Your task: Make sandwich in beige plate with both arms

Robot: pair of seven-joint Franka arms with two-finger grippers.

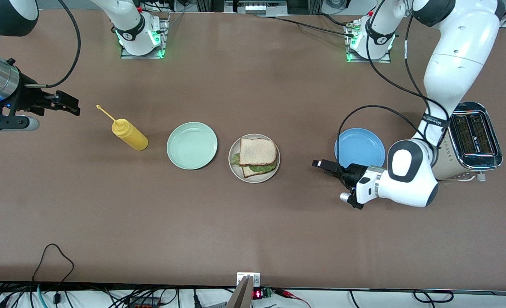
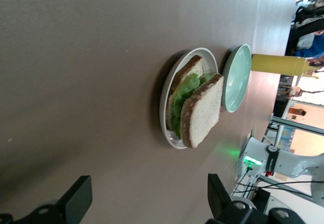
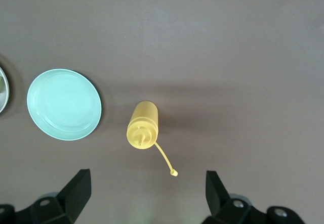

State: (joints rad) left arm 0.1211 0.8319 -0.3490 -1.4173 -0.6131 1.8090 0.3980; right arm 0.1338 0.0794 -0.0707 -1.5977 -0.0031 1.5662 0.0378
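Resting finished on the beige plate (image 1: 235,171), the sandwich (image 1: 258,156) is needing nothing, so my left gripper (image 1: 326,166), toward the left arm's end from that plate, and my right gripper (image 1: 66,103), waiting well toward the right arm's end from it, are hanging with jaws open, empty.

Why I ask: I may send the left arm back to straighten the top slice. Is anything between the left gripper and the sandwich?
Nothing visible. The left gripper, open and empty, faces the sandwich on the beige plate across bare table; the blue plate lies off that line.
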